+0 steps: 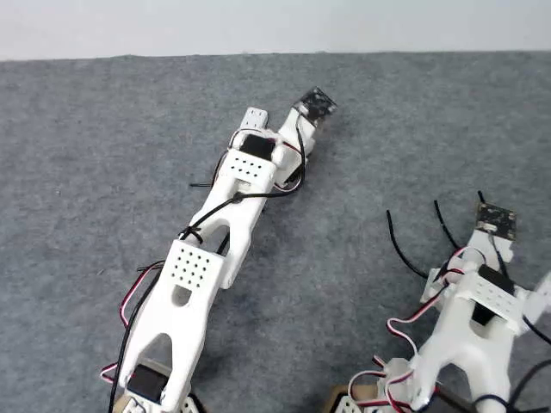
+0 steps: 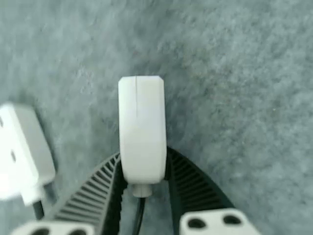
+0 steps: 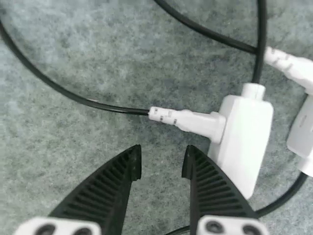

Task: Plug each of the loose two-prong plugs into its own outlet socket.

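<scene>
Clasping white block [image 2: 142,122], left claw [image 2: 143,160]

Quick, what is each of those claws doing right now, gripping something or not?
Left gripper: shut on a white corded block.
Right gripper: open, holding nothing.

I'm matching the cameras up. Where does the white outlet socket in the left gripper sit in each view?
High view: hidden under the far end of the left arm, upper centre.
Left wrist view: the white outlet socket sits at centre, clamped by the left gripper.
Right wrist view: a different white block lies beside the open right gripper.
Shared landmark: the grey carpet.
</scene>
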{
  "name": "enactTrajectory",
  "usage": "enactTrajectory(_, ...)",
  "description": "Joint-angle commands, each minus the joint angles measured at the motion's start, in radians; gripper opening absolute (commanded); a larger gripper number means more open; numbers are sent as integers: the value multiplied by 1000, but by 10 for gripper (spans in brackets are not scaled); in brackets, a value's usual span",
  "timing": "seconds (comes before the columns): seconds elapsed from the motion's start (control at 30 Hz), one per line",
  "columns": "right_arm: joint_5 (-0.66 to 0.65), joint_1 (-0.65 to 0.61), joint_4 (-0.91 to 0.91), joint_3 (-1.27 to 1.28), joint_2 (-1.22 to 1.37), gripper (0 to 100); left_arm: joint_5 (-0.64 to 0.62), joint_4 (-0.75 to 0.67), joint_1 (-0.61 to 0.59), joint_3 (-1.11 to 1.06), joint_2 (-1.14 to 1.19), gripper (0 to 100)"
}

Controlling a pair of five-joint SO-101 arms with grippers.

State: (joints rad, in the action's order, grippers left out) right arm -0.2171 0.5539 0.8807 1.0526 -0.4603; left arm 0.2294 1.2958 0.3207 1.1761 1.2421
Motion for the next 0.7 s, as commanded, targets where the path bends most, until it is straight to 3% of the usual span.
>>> enactTrajectory(0.0, -8, -24, -15, -2, -8, 136, -253, 313, 9, 262, -8, 13)
enactTrajectory(0.07, -8, -25, -15, -2, -8, 136, -318, 462, 18, 443, -5, 13)
enactTrajectory(0.1, -8, -25, -15, -2, -8, 136, -338, 471, 20, 518, -5, 12)
enactTrajectory(0.37, -8, -25, -15, -2, -7, 136, -465, 470, -29, 400, -213, 12)
enactTrajectory(0.5, -8, -25, -16, -2, -7, 136, -531, 470, -40, 193, -367, 12)
enactTrajectory(0.67, -9, -25, -31, -2, -1, 136, -594, 460, -15, -228, -634, 12)
